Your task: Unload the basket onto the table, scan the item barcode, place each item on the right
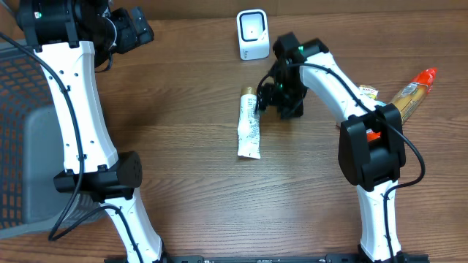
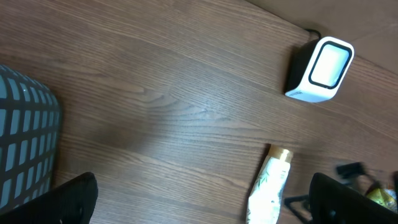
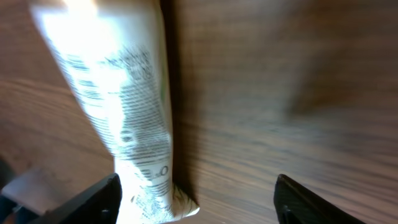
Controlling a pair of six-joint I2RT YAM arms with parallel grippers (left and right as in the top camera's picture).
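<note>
White tube (image 1: pixel 248 126) with dark print lay flat on the brown wood-grain table (image 1: pixel 183 175) just below the centre of the overhead frame, its length running top to bottom and its gold cap toward the top. A white scanner (image 1: pixel 252 34) with a rounded pale window stood upright near the top centre, apart from the tube and a little to the right of its cap. The right gripper (image 1: pixel 270 98) hung low just right of the cap end with its jaws spread and nothing clamped between them; in the right wrist view the tube lay on the wood close to the finger at the lower left, while the other finger stood well clear at the lower right. The left gripper (image 1: pixel 135 29) sat in the upper left of the overhead frame, jaws wide apart and empty, well away from the tube. A grey mesh basket (image 1: pixel 14 109) filled the left edge. At the right edge lay an orange-capped bottle (image 1: pixel 413 91) and a small yellow packet (image 1: pixel 368 91) beside the right arm.
</note>
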